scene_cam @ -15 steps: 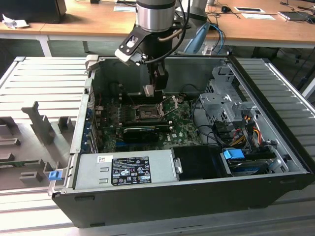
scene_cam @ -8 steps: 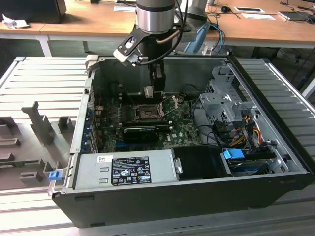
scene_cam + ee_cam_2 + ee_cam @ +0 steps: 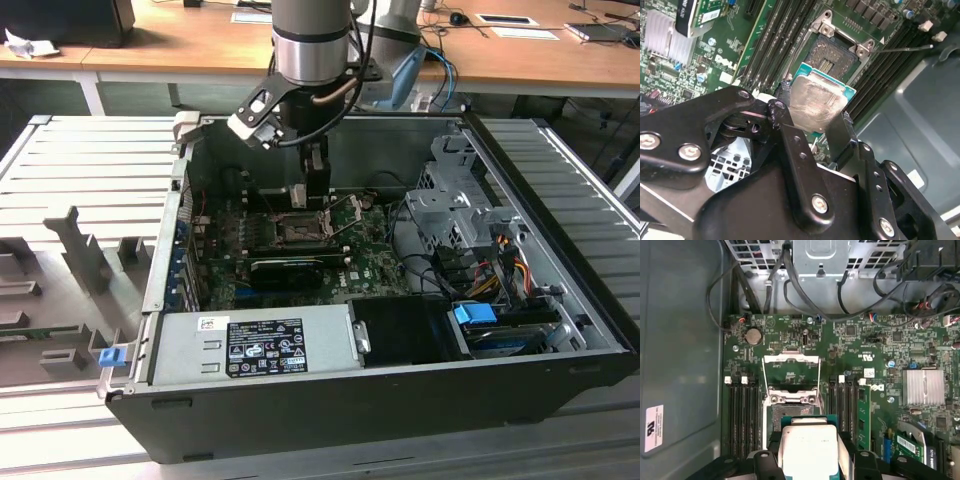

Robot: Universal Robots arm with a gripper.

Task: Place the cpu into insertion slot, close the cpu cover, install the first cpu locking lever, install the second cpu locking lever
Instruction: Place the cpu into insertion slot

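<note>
Cpu [image 3: 816, 101] in pincer [image 3: 814, 114] above insertion slot [image 3: 833, 55]

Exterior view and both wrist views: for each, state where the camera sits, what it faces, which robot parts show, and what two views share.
Exterior view: off the arm, above, looking down into the open computer case; arm and gripper show.
First wrist view: on the wrist, facing down onto the motherboard; gripper shows.
Second wrist view: on the wrist, slanted across the insertion slot; gripper shows.
Shared: both wrist views show the cpu in the gripper.
</note>
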